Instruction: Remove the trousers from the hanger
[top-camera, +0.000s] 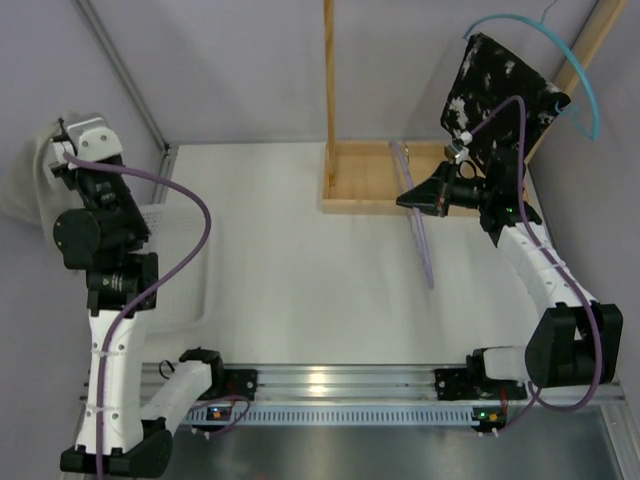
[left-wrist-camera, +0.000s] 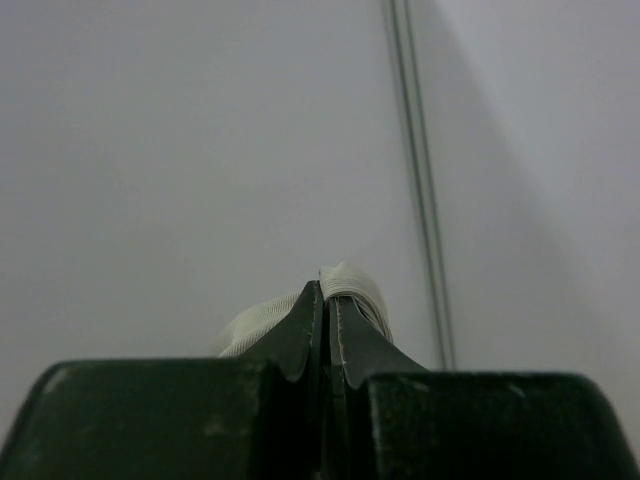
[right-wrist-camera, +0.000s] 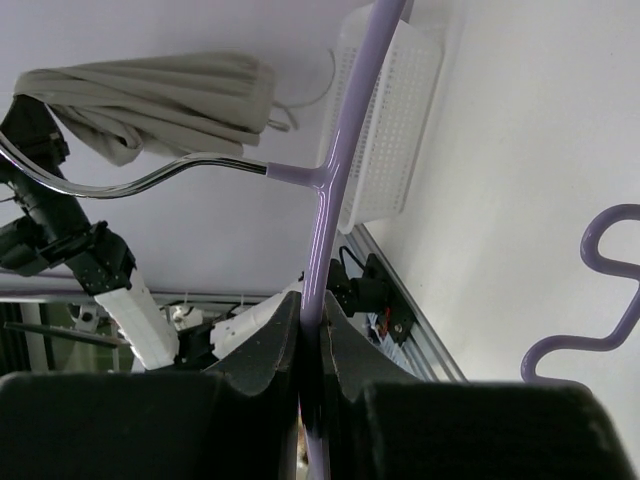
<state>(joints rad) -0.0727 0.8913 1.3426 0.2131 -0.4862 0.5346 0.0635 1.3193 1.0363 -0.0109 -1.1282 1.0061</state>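
Currently: beige trousers (top-camera: 22, 185), bunched, aloft past the table's (top-camera: 300, 260) far-left corner, pinched in the closed left gripper (left-wrist-camera: 325, 300). Lilac hanger (right-wrist-camera: 335, 170), clamped by right gripper (right-wrist-camera: 312, 320), well apart, toward the right edge. Risk: thin cloth pinch slips; trousers likely drop off-table.

White table (top-camera: 300, 280) w/ wooden rack base (top-camera: 365, 204), white basket (top-camera: 185, 300).

A speckled black cloth (top-camera: 492, 88) hangs beside a wooden stand (top-camera: 330, 100).
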